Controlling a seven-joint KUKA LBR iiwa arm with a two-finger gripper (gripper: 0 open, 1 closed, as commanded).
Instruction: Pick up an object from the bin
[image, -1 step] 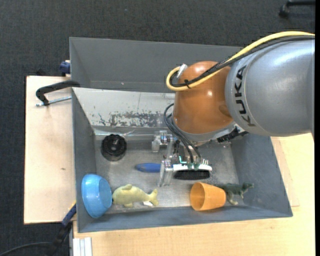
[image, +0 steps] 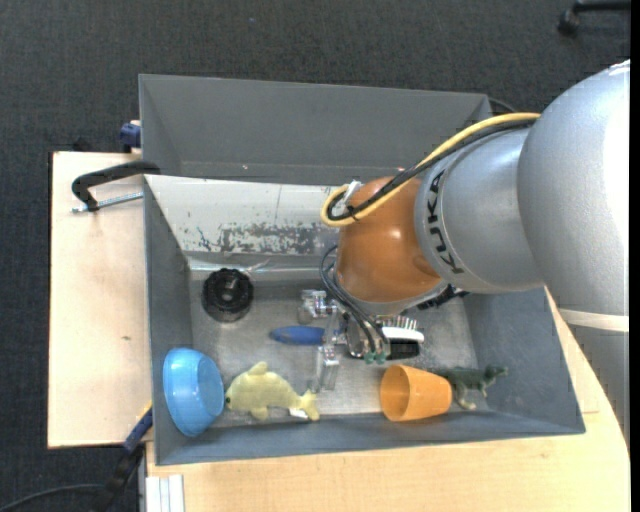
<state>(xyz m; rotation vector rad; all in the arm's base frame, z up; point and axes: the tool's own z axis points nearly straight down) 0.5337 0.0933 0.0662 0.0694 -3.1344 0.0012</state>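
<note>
Gripper (image: 326, 378), opening impossible to tell, hangs just beside a slim blue plastic piece (image: 296, 337), probably light, stiff and slippery; best pinched across its narrow width.

Robot lab: KUKA arm (image: 540, 200), bin (image: 300, 120)

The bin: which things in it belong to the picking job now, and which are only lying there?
Belonging to the job: the hand, low in the middle; the blue flat piece and the yellow soft toy, nearest to it, so likely candidates.
Only lying about: the blue bowl, front left; the black round thing, back left; the orange cup and the dark green toy, front right.
</note>
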